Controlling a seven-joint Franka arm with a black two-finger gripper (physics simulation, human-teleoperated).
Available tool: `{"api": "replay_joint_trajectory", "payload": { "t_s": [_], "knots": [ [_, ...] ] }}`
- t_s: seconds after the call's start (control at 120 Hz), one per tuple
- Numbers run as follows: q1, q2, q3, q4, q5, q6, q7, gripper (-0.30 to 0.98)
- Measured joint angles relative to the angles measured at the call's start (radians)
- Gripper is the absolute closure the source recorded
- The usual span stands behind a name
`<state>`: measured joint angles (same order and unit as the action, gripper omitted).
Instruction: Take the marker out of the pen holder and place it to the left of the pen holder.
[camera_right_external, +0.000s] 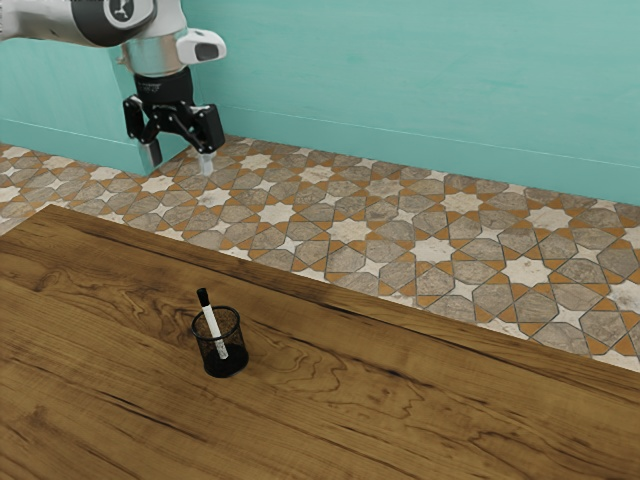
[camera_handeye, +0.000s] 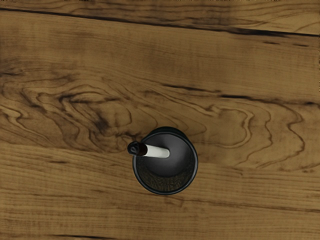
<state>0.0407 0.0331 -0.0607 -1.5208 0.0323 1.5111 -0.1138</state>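
Stretching across the room, a turquoise wall (camera_right_external: 420, 80) stands over a floor (camera_right_external: 350, 210) of patterned tiles. Nearer to me is the wooden table (camera_right_external: 400, 400), its dark grain running lengthwise. The arm (camera_right_external: 160, 50) comes in from the exterior view's upper left, and its black gripper (camera_right_external: 179, 158) hangs well above the tabletop, pointing down. The two fingers stand wide apart with nothing between them, so the tool is empty and released.

On the wood sits the black pen holder (camera_right_external: 225, 368), upright, a mesh cup that looks light enough to slide or tip if nudged. The marker (camera_right_external: 213, 326) is inside it, its foot down in the cup and its upper end out past the rim, tilted toward the exterior view's left. By my reckoning the job is at its start: reach, grasp, then lift.

I'd expect the marker to be light, stiff and hardly fragile, though a smooth round barrel could roll or twist in a loose grip. The place to take it is the part above the rim, around the black cap (camera_right_external: 203, 297), closing squarely across it. Pulling along its slant should keep the foot from dragging the cup. A cap that fits loosely could slip off, so catching some white barrel would be safer.
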Motion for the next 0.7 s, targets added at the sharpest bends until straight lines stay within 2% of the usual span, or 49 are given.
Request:
{"api": "replay_joint_trajectory", "payload": {
  "t_s": [0.233, 0.542, 0.7],
  "knots": [
    [0.003, 0.005, 0.002, 0.027, 0.001, 0.006, 0.025, 0.0],
    [-0.001, 0.184, -0.003, 0.037, -0.018, 0.079, 0.043, 0.0],
    [-0.001, 0.212, -0.001, 0.028, -0.022, 0.125, 0.05, 0.0]
  ]
}}
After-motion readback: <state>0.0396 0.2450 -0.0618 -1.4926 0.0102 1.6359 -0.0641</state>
